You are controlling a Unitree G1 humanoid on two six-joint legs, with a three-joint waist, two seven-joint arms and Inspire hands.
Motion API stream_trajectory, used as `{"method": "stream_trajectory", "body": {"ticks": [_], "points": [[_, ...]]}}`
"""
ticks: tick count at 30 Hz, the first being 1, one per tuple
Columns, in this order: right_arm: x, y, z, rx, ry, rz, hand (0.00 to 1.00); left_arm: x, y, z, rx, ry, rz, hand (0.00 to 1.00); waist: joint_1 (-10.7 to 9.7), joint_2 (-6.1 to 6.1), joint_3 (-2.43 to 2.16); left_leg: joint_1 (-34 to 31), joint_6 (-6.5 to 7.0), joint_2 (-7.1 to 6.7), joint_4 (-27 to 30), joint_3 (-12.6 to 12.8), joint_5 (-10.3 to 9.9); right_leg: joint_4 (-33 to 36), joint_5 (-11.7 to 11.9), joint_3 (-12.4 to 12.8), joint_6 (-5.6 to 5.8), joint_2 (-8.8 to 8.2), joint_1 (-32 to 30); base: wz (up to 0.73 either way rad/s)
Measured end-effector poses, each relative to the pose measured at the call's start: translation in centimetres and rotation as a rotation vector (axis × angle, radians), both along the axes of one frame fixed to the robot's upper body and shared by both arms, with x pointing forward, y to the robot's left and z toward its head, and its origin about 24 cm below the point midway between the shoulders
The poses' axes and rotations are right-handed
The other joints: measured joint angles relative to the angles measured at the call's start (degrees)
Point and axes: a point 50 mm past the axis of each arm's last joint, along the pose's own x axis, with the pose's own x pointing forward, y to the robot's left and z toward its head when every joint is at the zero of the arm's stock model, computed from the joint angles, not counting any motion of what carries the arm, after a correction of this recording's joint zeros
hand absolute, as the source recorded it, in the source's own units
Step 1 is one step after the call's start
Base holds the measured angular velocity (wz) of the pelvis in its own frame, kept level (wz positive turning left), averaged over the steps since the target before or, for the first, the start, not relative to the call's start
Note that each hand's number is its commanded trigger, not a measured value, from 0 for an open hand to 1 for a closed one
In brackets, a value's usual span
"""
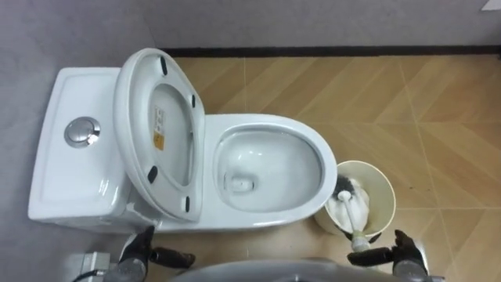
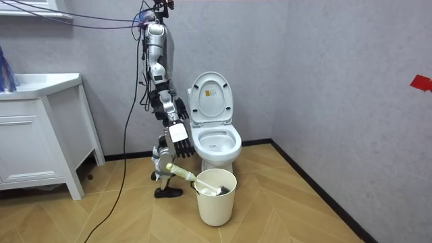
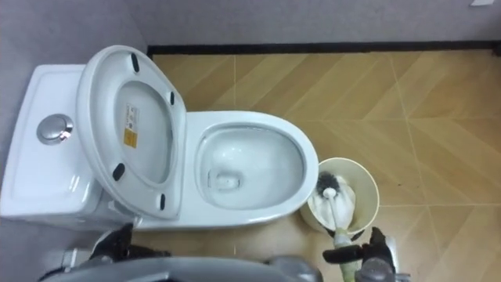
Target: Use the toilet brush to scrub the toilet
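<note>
Robot stands side-on to the toilet: tank (image 1: 74, 157) on the left, seat and lid (image 1: 156, 117) up against it, bowl (image 1: 266, 121) in the middle. The bin (image 1: 381, 190) sits just beside the bowl's right end, on the near side.

Toilet brush (image 1: 356, 229) is in the bin, head down, with the handle slanting out towards the robot. Right hand (image 1: 401, 252) looks open beside the very end of the handle, and the room view shows the handle's end sticking out free below it. Left hand (image 1: 149, 249) is low on the near left with loose fingers, holding nothing.

No brushing done yet by my read, the brush hasn't left the bin.

Risks:
- If the grip is at the tip of the long handle, the brush can twist or slip once the head loads up.
- A slanted lift may catch the head on the bin rim, and the light bin could tip or skid against the bowl.
- Bin-to-bowl transfer passes over wood floor (image 1: 438, 110) — drips likely if the head isn't carried low over the bowl's rim.
- The seat only leans back, so a bump from the left arm could drop it.
</note>
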Motion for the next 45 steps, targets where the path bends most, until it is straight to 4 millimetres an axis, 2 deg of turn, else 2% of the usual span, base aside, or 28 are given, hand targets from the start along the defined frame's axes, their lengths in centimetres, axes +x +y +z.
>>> {"method": "stream_trajectory", "body": {"ticks": [3, 7, 10, 16, 19, 21, 23, 27, 31, 34, 39, 41, 45], "points": [[0.5, -0.4, 0.2, -0.028, -0.01, -0.013, 0.0, 0.4, 0.1, 0.1, 0.005, -0.008, -0.001, 0.0, 0.2, 0.3, 0.28, -2.5, 0.03, -0.03, 0.7, -0.1, 0.0, 0.6, 0.1, -1.2, -0.07, -0.67, -2.2, 0.13], [1.2, -0.9, 0.4, -0.063, -0.015, -0.029, 0.0, 0.7, 0.3, 0.1, 0.023, -0.02, 0.017, 0.0, 0.3, 0.74, 0.34, -6.0, 0.24, -0.27, 2.0, -0.6, 0.1, 2.2, 0.1, -1.6, -0.08, -0.83, -5.6, 0.06], [2.2, -1.2, 0.7, -0.079, -0.038, -0.064, 0.0, 0.9, 0.5, 0.2, 0.044, -0.024, 0.011, 0.0, 0.0, 1.31, 0.71, -9.5, 0.38, -0.6, 3.9, -1.4, 0.2, 3.5, 0.2, -2.0, -0.14, -1.26, -8.6, 0.09], [3.7, -1.4, 1.1, -0.062, -0.068, -0.181, 0.0, 2.3, 0.6, 0.5, 0.061, -0.047, 0.02, 0.0, 0.1, 1.55, 0.93, -18.1, 1.17, -1.34, 7.8, -1.5, 0.8, 8.5, 0.2, -2.7, -0.14, -3.09, -17.4, 0.08], [4.8, -1.6, 1.4, -0.063, -0.086, -0.205, 0.0, 4.0, 0.3, 0.8, 0.038, -0.077, 0.044, 0.0, 0.0, 1.77, 1.4, -23.0, 1.46, -2.01, 11.0, -2.0, 0.9, 11.7, 0.1, -2.8, -0.1, -3.98, -22.1, 0.12], [5.5, -1.7, 1.7, -0.056, -0.107, -0.233, 0.0, 5.7, -0.2, 1.2, 0.022, -0.122, 0.062, 0.0, 0.1, 2.06, 1.95, -27.2, 2.05, -2.14, 14.7, -1.5, 0.5, 14.7, -0.3, -2.6, -0.06, -4.89, -25.8, 0.07], [6.0, -1.9, 1.9, -0.055, -0.119, -0.243, 0.0, 6.8, -0.6, 1.5, 0.013, -0.154, 0.066, 0.0, 0.2, 2.18, 2.19, -30.3, 2.47, -2.74, 16.6, -1.2, 0.3, 17.4, -1.0, -1.7, 0.19, -5.29, -29.4, 0.07], [6.6, -2.1, 2.1, -0.048, -0.132, -0.265, 0.0, 8.8, -1.0, 2.2, 0.002, -0.204, 0.058, 0.0, 0.2, 2.33, 2.23, -37.3, 3.09, -3.64, 21.2, -1.0, -0.1, 23.3, -1.9, -1.1, 0.45, -6.79, -37.0, 0.05], [7.4, -2.6, 2.6, -0.053, -0.156, -0.279, 0.0, 10.0, -1.3, 2.7, 0.021, -0.248, 0.023, 0.0, 0.3, 2.6, 2.22, -43.8, 3.42, -3.79, 25.1, -1.1, -0.3, 27.0, -1.9, -1.2, 0.18, -7.73, -43.4, 0.05], [8.2, -3.5, 3.3, -0.069, -0.186, -0.286, 0.0, 11.0, -1.7, 3.2, 0.012, -0.288, 0.02, 0.0, 1.1, 3.31, 2.31, -48.1, 3.7, -3.78, 28.1, -1.1, -0.5, 29.5, -2.0, -0.9, 0.14, -7.88, -47.4, 0.03], [10.5, -4.5, 4.8, -0.09, -0.25, -0.273, 0.0, 12.7, -2.2, 4.1, 0.019, -0.351, 0.024, 0.0, 3.1, 3.9, 2.51, -55.1, 3.86, -3.9, 33.0, -0.5, -1.1, 34.4, -2.3, 0.0, -0.24, -8.2, -54.7, 0.0], [10.6, -4.8, 5.0, -0.108, -0.251, -0.253, 0.0, 13.2, -2.4, 4.5, 0.016, -0.377, 0.018, 0.0, 3.3, 3.99, 2.52, -56.7, 3.64, -3.86, 34.3, -0.5, -1.4, 36.3, -3.0, -0.1, -0.4, -8.78, -56.2, 0.13], [11.6, -5.4, 5.8, -0.133, -0.277, -0.252, 0.0, 14.1, -2.4, 5.2, 0.029, -0.421, 0.013, 0.0, 3.5, 4.25, 2.56, -61.2, 3.41, -3.78, 38.2, -0.4, -2.2, 39.8, -3.8, -0.2, -1.07, -8.89, -60.6, 0.04]]}}
